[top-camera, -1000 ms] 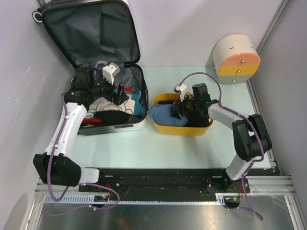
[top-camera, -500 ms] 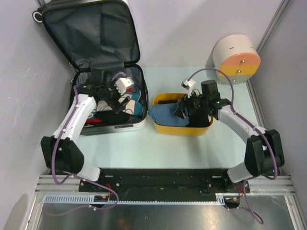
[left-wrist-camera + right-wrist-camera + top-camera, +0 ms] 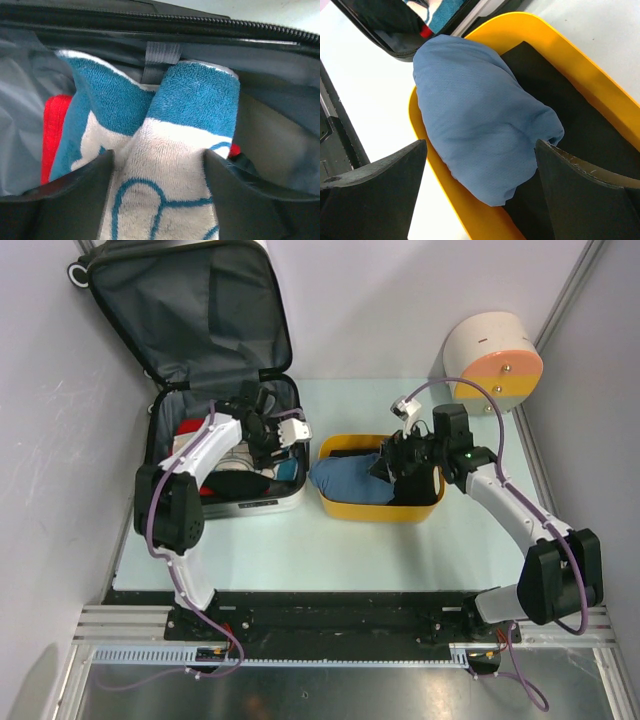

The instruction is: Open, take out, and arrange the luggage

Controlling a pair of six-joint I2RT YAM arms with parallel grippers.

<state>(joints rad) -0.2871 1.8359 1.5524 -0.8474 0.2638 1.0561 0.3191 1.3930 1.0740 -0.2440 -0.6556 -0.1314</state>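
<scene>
The luggage (image 3: pixel 190 300) lies open at the back left, its lid leaning on the wall and showing dark grey lining. Its base (image 3: pixel 240 505) holds clothes. My left gripper (image 3: pixel 272 440) is down in the base near the right wall. In the left wrist view my left gripper (image 3: pixel 157 200) is open, and its jaws straddle a fold of a blue-and-white towel (image 3: pixel 170 150). My right gripper (image 3: pixel 387 462) is open and empty. In the right wrist view the right gripper (image 3: pixel 480 200) hovers over a blue cloth (image 3: pixel 475 120) in the yellow basket (image 3: pixel 560 50).
The yellow basket (image 3: pixel 380 510) stands right of the luggage, with a black cloth (image 3: pixel 580 130) under the blue one. A red item (image 3: pixel 52 130) lies beside the towel. The round cream-and-orange drawer box (image 3: pixel 492 362) stands at the back right.
My left gripper has come down in the luggage base to the towel by the right wall. My right gripper has drawn back and up from the basket, leaving the blue cloth there.
</scene>
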